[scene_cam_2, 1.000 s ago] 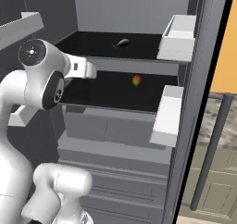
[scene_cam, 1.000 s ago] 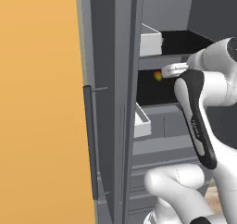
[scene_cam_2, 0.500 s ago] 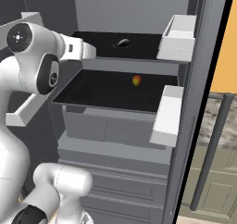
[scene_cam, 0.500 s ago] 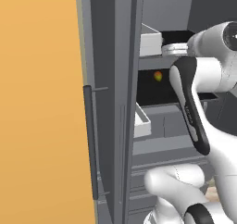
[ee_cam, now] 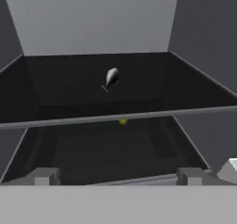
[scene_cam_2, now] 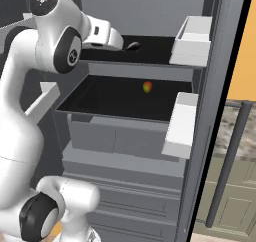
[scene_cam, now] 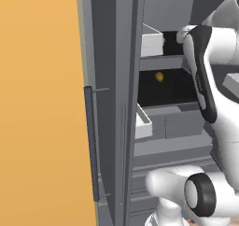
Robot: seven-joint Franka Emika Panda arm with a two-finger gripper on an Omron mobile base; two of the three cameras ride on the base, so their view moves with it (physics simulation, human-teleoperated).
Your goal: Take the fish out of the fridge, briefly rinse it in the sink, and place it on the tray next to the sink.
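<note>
The fridge [scene_cam_2: 145, 6] stands open in front of me. On its upper dark shelf lies the fish [ee_cam: 111, 77], small and silvery-grey, its tail pointing toward me and to the left; the right base view shows the fish [scene_cam_2: 132, 46] just beyond my hand. My gripper [ee_cam: 116, 176] is open at the shelf's front edge, short of the fish, with nothing between its widely spread fingertips [ee_cam: 44, 176]. From the right base view the gripper [scene_cam_2: 120, 42] sits level with that shelf. The sink and the tray are out of view.
A small orange-red fruit [scene_cam_2: 147, 87] rests on the lower dark shelf [scene_cam_2: 100, 98], also seen as the fruit [scene_cam: 159, 76]. White door bins [scene_cam_2: 192, 33] hang on the open door, above another bin [scene_cam_2: 182, 123]. The long dark handle [scene_cam: 91, 141] runs down the door edge.
My arm has lifted the hand from the lower shelf's height up to the upper shelf and pushed it forward toward the fish. Fish and fruit have not moved.
</note>
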